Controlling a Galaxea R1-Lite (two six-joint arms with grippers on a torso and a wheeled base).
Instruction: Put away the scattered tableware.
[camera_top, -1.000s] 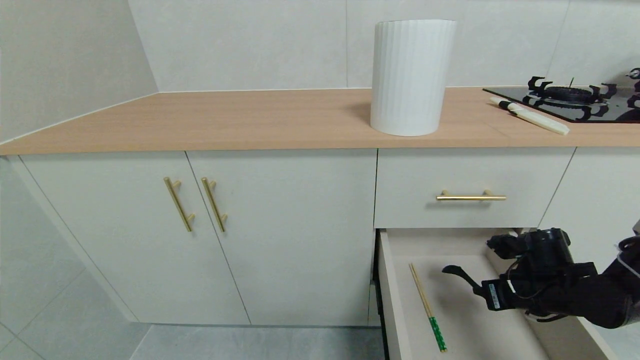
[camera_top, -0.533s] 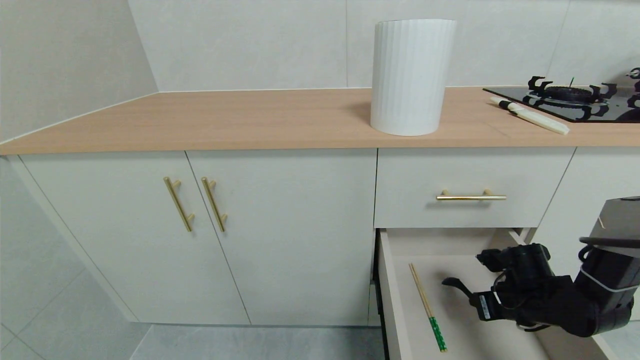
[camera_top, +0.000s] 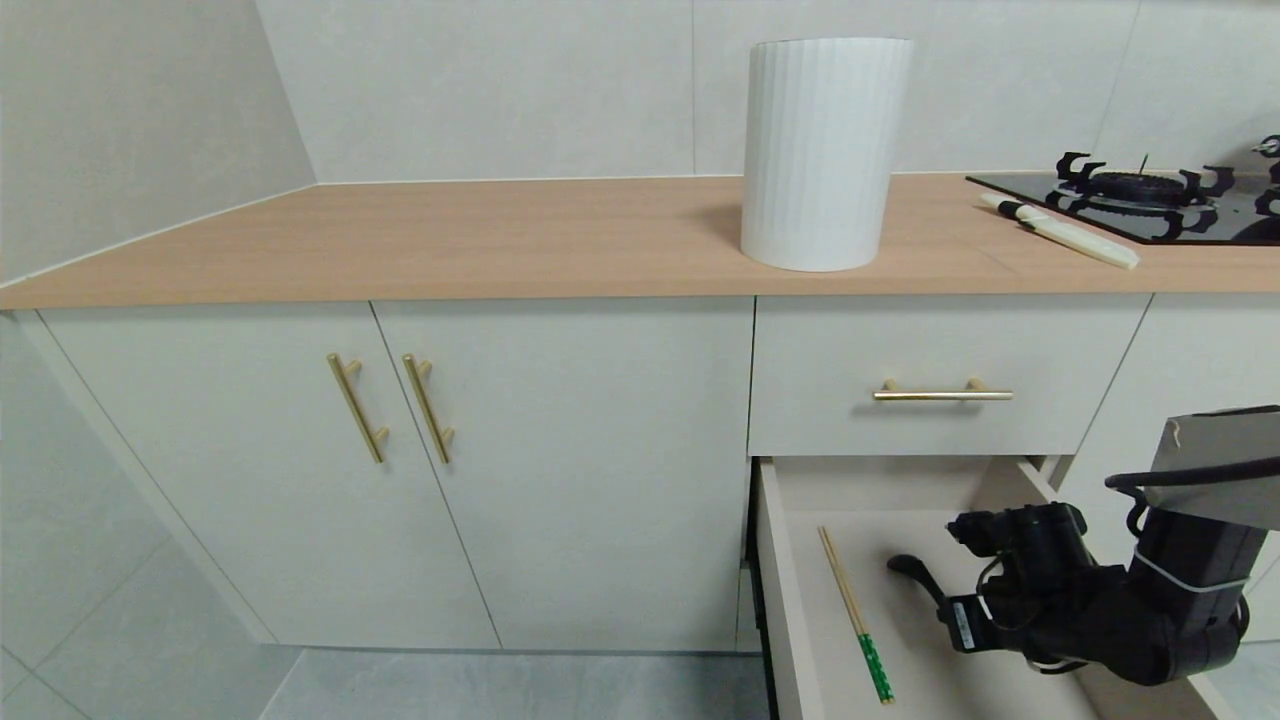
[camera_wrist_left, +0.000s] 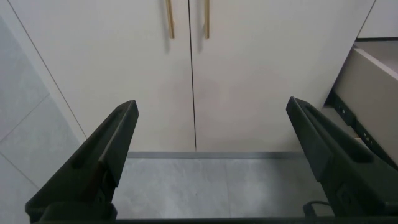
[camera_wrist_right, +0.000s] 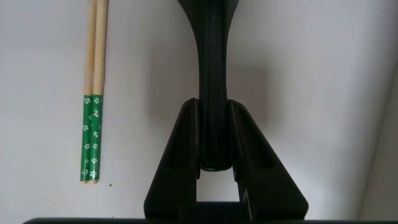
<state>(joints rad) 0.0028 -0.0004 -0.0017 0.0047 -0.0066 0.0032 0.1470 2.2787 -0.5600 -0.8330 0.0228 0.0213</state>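
Over the open drawer (camera_top: 775, 580), the right claw (camera_top: 950, 603) is clamped on the handle of a black spoon (camera_top: 905, 568), which looks light, stiff and probably slick. The left claw (camera_wrist_left: 211, 109) gapes, empty.

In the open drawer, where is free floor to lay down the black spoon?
Free: the drawer floor between the chopsticks and the right wall, under the right claw holding the black spoon. Crowded: the strip by the left wall, where chopsticks lie.

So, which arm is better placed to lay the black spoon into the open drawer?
Right. The right gripper is shut on the handle of the black spoon and holds it above the floor of the drawer, beside the chopsticks. The left gripper is open and empty, facing the cabinet doors.
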